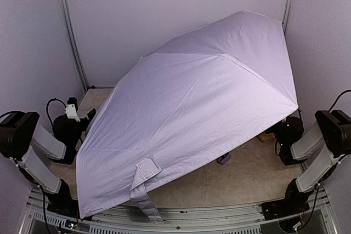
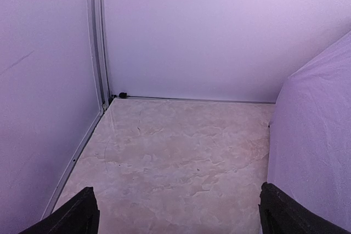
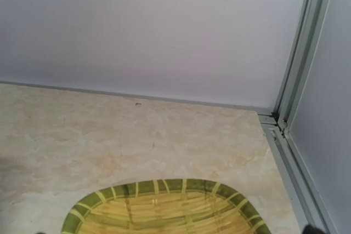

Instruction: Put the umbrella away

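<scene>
The pale lavender umbrella stands open and tilted, and its canopy covers most of the table. Its fabric strap tab hangs near the front edge. The dark handle is mostly hidden under the canopy. The canopy's edge also shows at the right of the left wrist view. My left gripper is open and empty over bare table, just left of the canopy, with its black fingertips wide apart. My right gripper sits at the canopy's right edge, empty. Only a fingertip shows in its wrist view.
A woven bamboo basket with a green rim lies just below the right gripper, near the back right corner. The dark bluish end of the umbrella's handle peeks out under the canopy's front edge. White walls and metal posts enclose the table.
</scene>
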Controlling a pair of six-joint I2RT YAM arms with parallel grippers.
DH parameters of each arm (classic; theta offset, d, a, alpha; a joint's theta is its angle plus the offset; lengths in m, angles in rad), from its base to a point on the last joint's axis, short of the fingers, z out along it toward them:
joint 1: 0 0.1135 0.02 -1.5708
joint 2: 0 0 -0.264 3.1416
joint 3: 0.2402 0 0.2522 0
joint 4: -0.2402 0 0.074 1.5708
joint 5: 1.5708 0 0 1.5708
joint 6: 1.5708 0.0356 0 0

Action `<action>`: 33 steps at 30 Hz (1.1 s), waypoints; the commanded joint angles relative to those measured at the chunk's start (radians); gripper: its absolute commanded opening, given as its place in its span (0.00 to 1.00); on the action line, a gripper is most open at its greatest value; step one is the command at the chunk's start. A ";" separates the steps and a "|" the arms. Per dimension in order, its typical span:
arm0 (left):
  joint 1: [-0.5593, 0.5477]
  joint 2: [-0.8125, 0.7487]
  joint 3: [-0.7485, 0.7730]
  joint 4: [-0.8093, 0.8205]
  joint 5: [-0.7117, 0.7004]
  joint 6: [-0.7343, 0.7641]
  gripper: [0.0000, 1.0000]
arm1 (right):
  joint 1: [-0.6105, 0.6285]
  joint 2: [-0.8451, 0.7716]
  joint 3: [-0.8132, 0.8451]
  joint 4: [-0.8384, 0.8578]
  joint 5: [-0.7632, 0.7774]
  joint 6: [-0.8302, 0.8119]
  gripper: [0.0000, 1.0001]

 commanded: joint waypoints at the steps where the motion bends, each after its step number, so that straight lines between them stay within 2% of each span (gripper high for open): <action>1: 0.001 0.005 0.009 0.003 0.005 -0.005 0.99 | -0.012 0.005 0.003 -0.008 -0.008 0.003 1.00; 8: 0.010 -0.033 0.005 -0.005 0.017 -0.016 0.99 | -0.018 -0.007 0.004 -0.013 -0.032 0.001 1.00; 9: 0.009 -0.072 0.012 -0.047 -0.020 -0.027 0.99 | -0.018 -0.041 0.019 -0.071 -0.048 -0.005 1.00; 11: 0.013 -0.168 0.051 -0.195 -0.128 -0.071 0.99 | -0.018 -0.138 0.104 -0.306 -0.075 -0.014 1.00; 13: 0.012 -0.239 0.071 -0.262 -0.251 -0.117 0.99 | -0.018 -0.226 0.176 -0.456 -0.131 0.022 1.00; 15: 0.011 -0.328 0.071 -0.296 -0.326 -0.169 0.99 | -0.014 -0.294 0.223 -0.538 -0.312 0.054 1.00; 17: 0.005 -0.421 0.097 -0.390 -0.329 -0.200 0.98 | 0.017 -0.332 0.284 -0.646 -0.462 0.115 1.00; 19: -0.030 -0.504 0.153 -0.519 -0.350 -0.201 0.96 | 0.101 -0.346 0.339 -0.763 -0.539 0.097 1.00; 21: -0.082 -0.572 0.208 -0.624 -0.423 -0.167 0.96 | 0.229 -0.341 0.389 -0.882 -0.539 0.022 1.00; 25: -0.159 -0.709 0.271 -0.742 -0.550 -0.148 0.95 | 0.455 -0.251 0.534 -1.055 -0.592 -0.051 1.00; 29: -0.224 -0.767 0.334 -0.819 -0.502 -0.132 0.92 | 0.577 -0.093 0.723 -1.118 -0.626 -0.073 1.00; 33: -0.347 -0.773 0.391 -0.909 -0.535 -0.063 0.92 | 0.652 0.074 0.868 -1.167 -0.658 -0.080 1.00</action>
